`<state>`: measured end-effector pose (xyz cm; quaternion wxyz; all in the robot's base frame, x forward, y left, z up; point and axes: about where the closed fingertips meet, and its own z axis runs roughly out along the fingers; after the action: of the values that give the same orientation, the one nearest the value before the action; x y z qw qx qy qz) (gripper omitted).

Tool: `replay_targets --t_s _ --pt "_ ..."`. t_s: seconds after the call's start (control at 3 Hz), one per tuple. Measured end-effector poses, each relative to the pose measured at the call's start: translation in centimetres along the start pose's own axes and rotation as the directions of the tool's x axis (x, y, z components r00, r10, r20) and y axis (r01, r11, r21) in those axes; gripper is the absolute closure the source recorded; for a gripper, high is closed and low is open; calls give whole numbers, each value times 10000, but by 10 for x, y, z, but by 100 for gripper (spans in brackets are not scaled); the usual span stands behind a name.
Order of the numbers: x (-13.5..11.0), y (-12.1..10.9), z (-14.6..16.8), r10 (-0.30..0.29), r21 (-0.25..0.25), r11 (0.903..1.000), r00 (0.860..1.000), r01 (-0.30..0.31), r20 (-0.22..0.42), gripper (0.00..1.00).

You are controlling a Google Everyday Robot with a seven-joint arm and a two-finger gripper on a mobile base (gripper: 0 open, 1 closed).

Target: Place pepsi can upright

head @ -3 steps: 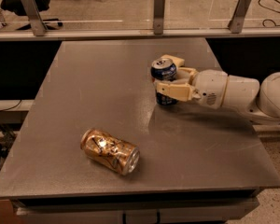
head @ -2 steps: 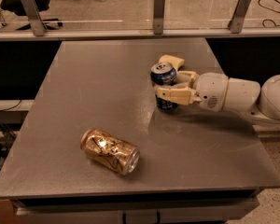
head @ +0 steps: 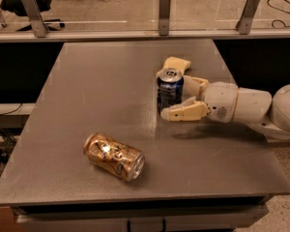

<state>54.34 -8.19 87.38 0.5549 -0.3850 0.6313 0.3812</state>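
Nearest on the grey tabletop [head: 87, 91] a dented gold-brown can [head: 114, 156] lies on its side, well apart from the work; further back and to the right the gripper [head: 168, 90] reaches in from the right on its white arm [head: 246, 105], its fingers [head: 186, 112] spread wide, one low in front of the pepsi can [head: 170, 92] and the other behind its top; whether the front one touches the wall I cannot tell, but they do not look clamped on it. The pepsi can stands between them, right of the tabletop's middle, long axis vertical, silver top and pull tab up, base seemingly flat on the surface; by that the placing looks about done. It is probably light, thin-walled and slick, easy to dent or to tip with a sideways nudge; a hold belongs across the mid-body, squeezing gently, and any retreat should keep both fingers clear of it; beyond the far edge stand metal posts [head: 164, 6].
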Motion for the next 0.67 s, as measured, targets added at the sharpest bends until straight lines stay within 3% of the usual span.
replay_targets --t_s 0.33,0.67 --pt "-1 1 -11 -101 100 9999 9993 104 -348 0" --pt "-16 -11 -34 -587 306 9976 9929 622 -1034 0"
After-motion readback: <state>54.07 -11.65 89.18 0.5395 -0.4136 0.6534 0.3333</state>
